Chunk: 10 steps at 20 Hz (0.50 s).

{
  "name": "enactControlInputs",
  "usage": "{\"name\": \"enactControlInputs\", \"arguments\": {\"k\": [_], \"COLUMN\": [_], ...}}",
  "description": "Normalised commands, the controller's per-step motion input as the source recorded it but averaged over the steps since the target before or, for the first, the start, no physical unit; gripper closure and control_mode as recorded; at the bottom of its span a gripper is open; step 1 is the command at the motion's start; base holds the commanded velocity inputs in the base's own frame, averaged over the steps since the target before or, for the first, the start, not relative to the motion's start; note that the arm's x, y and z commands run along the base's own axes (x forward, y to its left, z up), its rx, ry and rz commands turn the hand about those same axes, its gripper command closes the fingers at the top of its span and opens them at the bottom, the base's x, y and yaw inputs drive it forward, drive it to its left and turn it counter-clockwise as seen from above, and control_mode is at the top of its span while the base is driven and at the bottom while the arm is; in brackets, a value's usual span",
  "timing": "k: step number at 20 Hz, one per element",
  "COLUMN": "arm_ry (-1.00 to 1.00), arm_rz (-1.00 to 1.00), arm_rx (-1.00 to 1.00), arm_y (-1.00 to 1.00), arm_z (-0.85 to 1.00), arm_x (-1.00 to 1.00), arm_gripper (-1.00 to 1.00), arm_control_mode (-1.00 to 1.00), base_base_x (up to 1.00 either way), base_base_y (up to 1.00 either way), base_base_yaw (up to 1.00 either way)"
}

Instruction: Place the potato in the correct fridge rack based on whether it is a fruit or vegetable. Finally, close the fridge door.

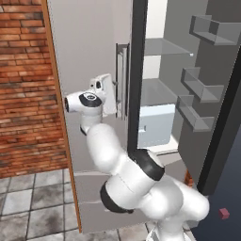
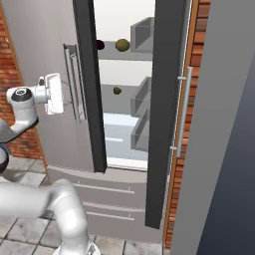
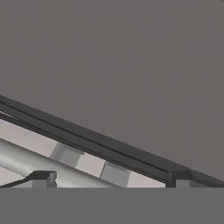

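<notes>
Potato [image 2: 122, 45] sits on the upper fridge rack [image 2: 124, 56], beside a near-black item [image 2: 99, 45]. Nearest, the end effector [image 2: 56, 93] hovers by the left fridge door [image 2: 47, 60] handle [image 2: 74, 82] — fingertips [image 3: 43, 177] apart, gripping nothing. Farther in, a smaller dark-olive item [image 2: 117, 90] lies lower.

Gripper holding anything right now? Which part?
Nothing held: the gripper is open near the grey bar door handle; the tan-brown potato sits on the upper rack.

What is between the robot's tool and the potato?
In the right base view, the door handle and the door's dark edge stand between the tool and the potato.
</notes>
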Motion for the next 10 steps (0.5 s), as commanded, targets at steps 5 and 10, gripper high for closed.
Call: {"name": "enactControlInputs", "arguments": {"k": [5, 10], "arm_ry": [0.00, -0.02], "arm_rz": [0.39, 0.37], "arm_rx": [0.01, 0.00], "arm_y": [-0.11, 0.00], "arm_z": [0.00, 0.00], "arm_x": [1.00, 0.75], "arm_gripper": [-1.00, -1.00], "arm_control_mode": [-1.00, -1.00], "base_base_x": [0.00, 0.00], "base_base_y": [0.00, 0.00], "base_base_yaw": [0.00, 0.00]}}
